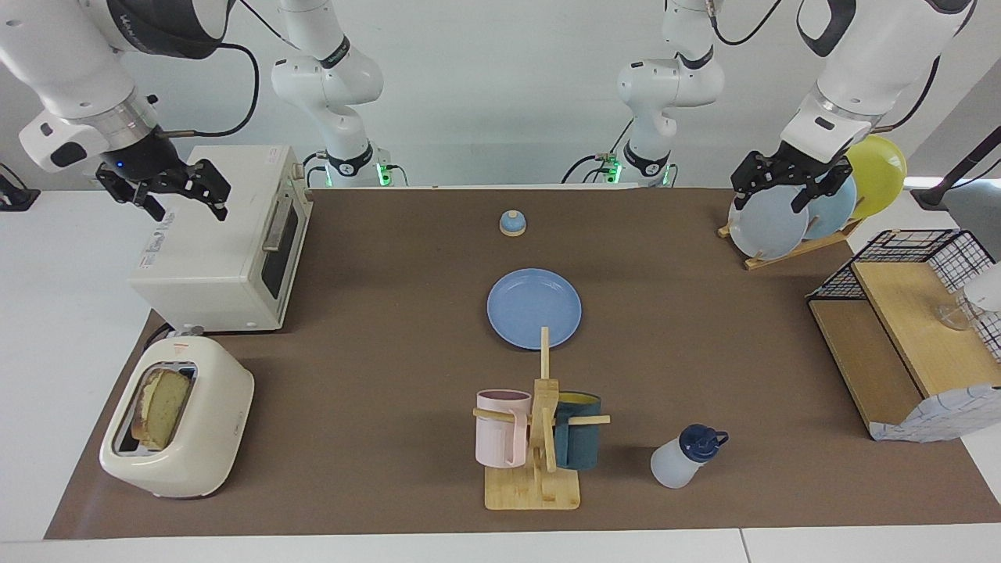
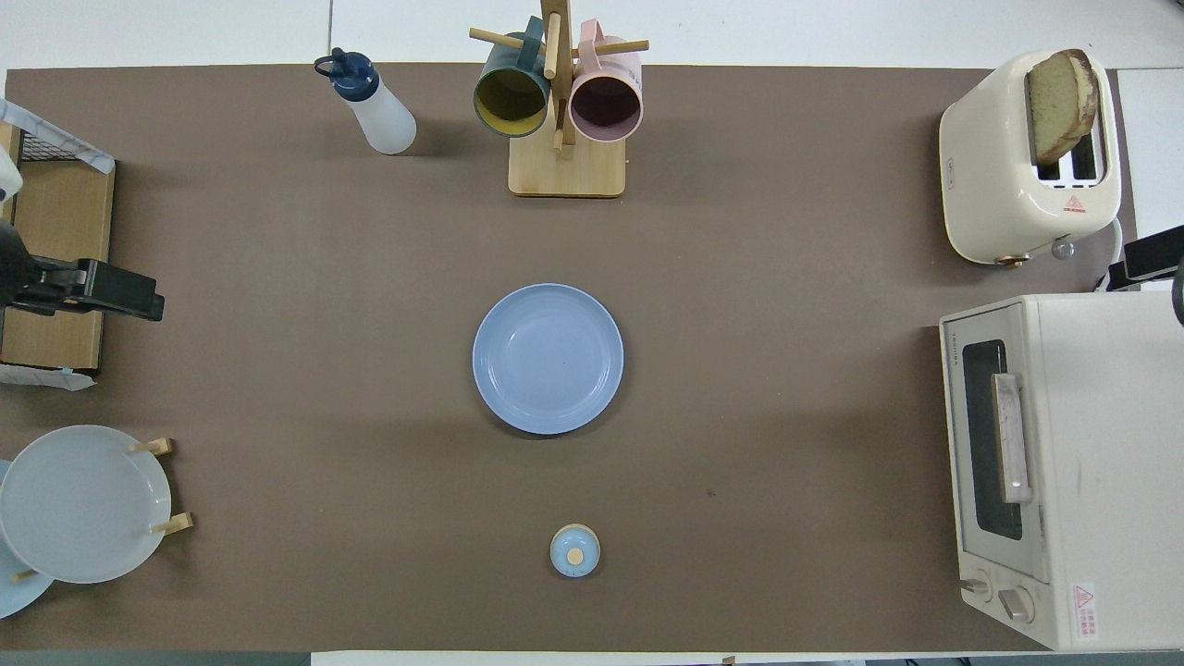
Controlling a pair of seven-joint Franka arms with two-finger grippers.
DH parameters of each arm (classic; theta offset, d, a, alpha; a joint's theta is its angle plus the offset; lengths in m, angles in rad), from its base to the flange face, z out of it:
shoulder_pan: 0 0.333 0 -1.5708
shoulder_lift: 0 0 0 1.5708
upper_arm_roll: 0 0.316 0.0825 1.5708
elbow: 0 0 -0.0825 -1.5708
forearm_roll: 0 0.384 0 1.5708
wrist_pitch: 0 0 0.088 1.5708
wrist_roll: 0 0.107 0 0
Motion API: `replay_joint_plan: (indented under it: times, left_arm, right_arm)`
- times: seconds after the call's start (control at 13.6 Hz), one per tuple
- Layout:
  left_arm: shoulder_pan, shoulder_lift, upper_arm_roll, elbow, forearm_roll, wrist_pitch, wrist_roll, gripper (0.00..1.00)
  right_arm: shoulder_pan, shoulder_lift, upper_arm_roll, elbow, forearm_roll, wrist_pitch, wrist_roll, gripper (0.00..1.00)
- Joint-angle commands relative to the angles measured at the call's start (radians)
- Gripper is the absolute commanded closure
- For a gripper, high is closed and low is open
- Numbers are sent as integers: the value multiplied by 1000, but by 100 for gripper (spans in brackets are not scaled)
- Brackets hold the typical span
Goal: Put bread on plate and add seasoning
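The bread (image 1: 163,407) stands in a slot of a cream toaster (image 1: 211,438) at the right arm's end of the table; it also shows in the overhead view (image 2: 1059,102). The blue plate (image 1: 534,306) lies bare at the table's middle (image 2: 548,358). The seasoning bottle (image 1: 680,461) with its navy cap stands farther from the robots than the plate, beside the mug tree (image 2: 379,116). My right gripper (image 1: 188,207) is open and empty, raised over the toaster oven. My left gripper (image 1: 770,205) is open and empty, raised beside the wire shelf.
A white toaster oven (image 1: 219,250) stands beside the toaster, nearer to the robots. A wooden mug tree (image 1: 536,469) holds a pink and a dark teal mug. A small blue bell (image 1: 512,224) sits nearer to the robots than the plate. A plate rack (image 1: 782,227) and a wire shelf (image 1: 899,328) stand at the left arm's end.
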Motion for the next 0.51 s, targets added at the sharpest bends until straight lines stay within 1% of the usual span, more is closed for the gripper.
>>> replay_joint_plan:
  times: [0.0,0.29,0.44]
  left_arm:
    - [-2,-22,6,-24,0,19,-5,0]
    - [4,-30,4,-21,9,26,0,0]
    - [-6,-41,6,-25,11,17,-3,0]
  right_arm:
    - [-5,-1,14,0,-17,5,25,0]
    - [-5,-4,14,0,-16,9,30,0]
    - [-7,-10,13,-16,-14,61,28,0]
